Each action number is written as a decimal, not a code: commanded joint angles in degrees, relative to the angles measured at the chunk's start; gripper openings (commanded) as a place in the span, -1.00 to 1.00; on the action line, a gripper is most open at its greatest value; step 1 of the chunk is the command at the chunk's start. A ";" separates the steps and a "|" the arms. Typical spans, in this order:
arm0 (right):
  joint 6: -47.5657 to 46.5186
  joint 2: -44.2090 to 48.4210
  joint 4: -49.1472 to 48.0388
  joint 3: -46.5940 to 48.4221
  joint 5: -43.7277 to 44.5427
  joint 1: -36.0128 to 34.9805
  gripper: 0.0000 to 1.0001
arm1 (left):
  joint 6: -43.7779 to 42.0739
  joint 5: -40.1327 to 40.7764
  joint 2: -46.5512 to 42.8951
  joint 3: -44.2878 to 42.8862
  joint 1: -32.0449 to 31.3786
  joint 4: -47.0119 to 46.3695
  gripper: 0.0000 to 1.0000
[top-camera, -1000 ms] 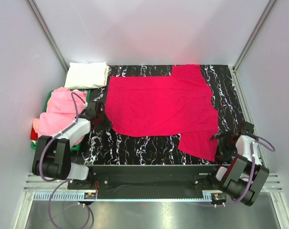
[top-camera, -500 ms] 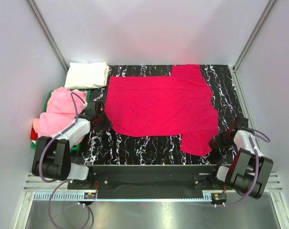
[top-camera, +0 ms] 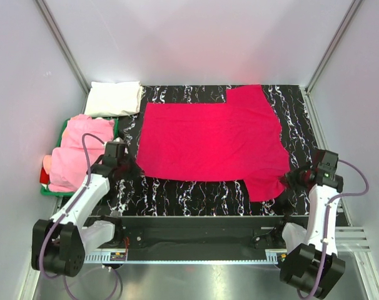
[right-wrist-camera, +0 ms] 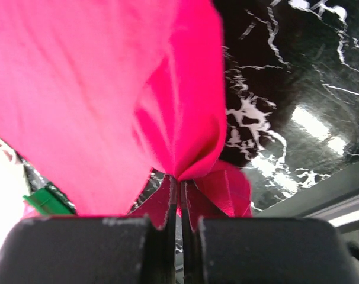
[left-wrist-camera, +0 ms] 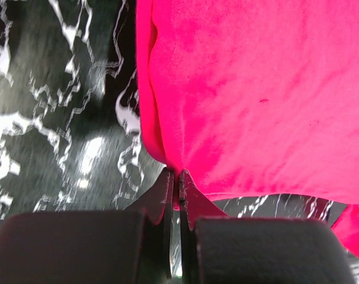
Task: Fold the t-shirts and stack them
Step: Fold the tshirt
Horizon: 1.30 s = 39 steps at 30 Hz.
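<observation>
Grip, left: I see the left pincer [left-wrist-camera: 175, 179] pressed together on the near left corner of the red t-shirt [top-camera: 214, 140]. The hem draws into a small fold right at the tips.
Grip, right: the right pincer [right-wrist-camera: 179, 182] is pressed together too. It pinches a bunch of the same shirt at its near right corner, and the cloth puckers to a peak above the tips.
Position of the shirt: it lies spread across the black, white-veined counter [top-camera: 196, 190], between my two pincers, each holding one near corner. From above, the left pincer [top-camera: 133, 167] and the right pincer [top-camera: 288, 181] sit at opposite ends of its near edge.
Look of the shirt: bright crimson and plain, mostly flat with shallow wrinkles. One squared flap juts out at the far edge, right of the middle, and a second hangs toward the near right corner.
Other shirts: a pink t-shirt [top-camera: 80, 153] lies heaped on the green tray [top-camera: 50, 192] at the left. A white t-shirt [top-camera: 114, 98] lies folded just beside the counter's far left corner.
</observation>
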<state>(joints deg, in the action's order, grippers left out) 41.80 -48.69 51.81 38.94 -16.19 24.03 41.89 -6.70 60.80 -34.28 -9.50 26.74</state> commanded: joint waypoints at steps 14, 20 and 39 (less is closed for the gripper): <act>1.00 -20.28 -8.13 18.53 -8.34 -0.91 -1.00 | -5.94 -4.46 8.44 -16.50 0.80 8.85 -1.00; 0.56 -32.23 -8.74 29.33 -7.99 -5.39 -1.00 | -7.61 -6.65 19.26 -24.16 1.59 8.59 -1.00; -3.57 -54.14 -6.29 48.77 -4.29 -11.02 -1.00 | -14.64 -3.23 35.62 -37.52 6.24 13.68 -1.00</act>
<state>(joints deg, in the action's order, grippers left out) 40.07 -101.12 44.64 83.48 -21.69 14.02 29.58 -11.16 95.29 -68.49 -4.03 39.44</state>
